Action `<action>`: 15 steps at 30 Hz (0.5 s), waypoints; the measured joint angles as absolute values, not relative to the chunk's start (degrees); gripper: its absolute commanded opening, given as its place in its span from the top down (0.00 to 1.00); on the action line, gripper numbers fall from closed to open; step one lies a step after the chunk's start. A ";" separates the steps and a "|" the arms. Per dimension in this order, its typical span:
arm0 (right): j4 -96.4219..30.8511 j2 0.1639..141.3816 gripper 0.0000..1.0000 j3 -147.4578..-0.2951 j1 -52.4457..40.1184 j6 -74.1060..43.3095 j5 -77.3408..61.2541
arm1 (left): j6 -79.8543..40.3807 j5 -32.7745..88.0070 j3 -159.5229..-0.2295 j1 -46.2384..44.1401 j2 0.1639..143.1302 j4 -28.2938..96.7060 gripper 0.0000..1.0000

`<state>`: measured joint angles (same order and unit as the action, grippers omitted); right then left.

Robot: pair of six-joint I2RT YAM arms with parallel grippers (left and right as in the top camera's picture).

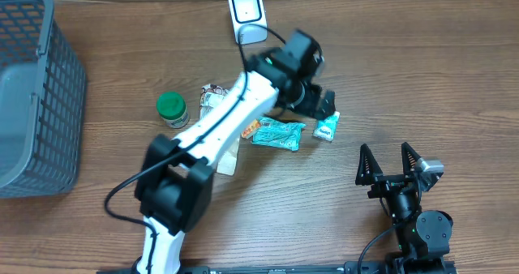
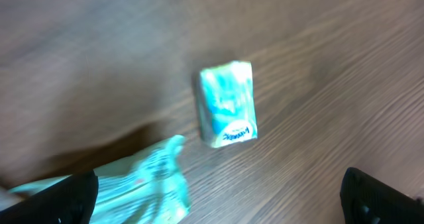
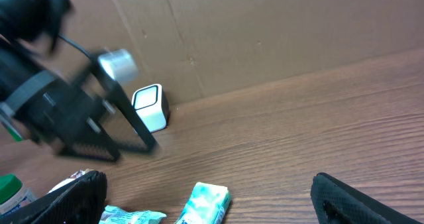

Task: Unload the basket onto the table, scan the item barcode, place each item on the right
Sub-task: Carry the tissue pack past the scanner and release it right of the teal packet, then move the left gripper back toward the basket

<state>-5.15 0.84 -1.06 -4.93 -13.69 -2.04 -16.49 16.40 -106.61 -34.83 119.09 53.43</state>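
A small teal-and-white pack (image 1: 327, 126) lies flat on the wooden table, also seen as the pack (image 2: 227, 105) and the pack (image 3: 205, 204). My left gripper (image 1: 328, 106) is moving well above it, open, with nothing between its fingers (image 2: 381, 196). A crinkled teal wrapper (image 1: 278, 133) lies beside it on the left. The white scanner (image 1: 247, 14) stands at the back edge, and shows in the right wrist view as the scanner (image 3: 151, 107). My right gripper (image 1: 389, 164) stands open near the front right, apart from everything.
A grey mesh basket (image 1: 32, 87) fills the far left. A green-lidded jar (image 1: 172, 109) and a snack packet (image 1: 212, 96) sit left of the white arm, with a pale packet (image 1: 228, 159) partly under it. A cardboard wall (image 3: 265, 32) backs the table.
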 measured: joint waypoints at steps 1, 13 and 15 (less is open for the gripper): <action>-5.15 0.84 0.00 -1.06 -4.91 -13.69 -2.04 | -15.99 16.40 -108.49 -33.45 118.02 55.68 0.00; -5.17 0.84 0.00 -1.06 -4.91 -13.67 -2.04 | -13.32 5.15 -117.91 -6.09 96.73 72.99 0.01; -5.15 0.84 0.00 -1.06 -4.91 -13.69 -2.07 | -13.30 2.20 -117.97 -0.93 93.86 74.04 0.00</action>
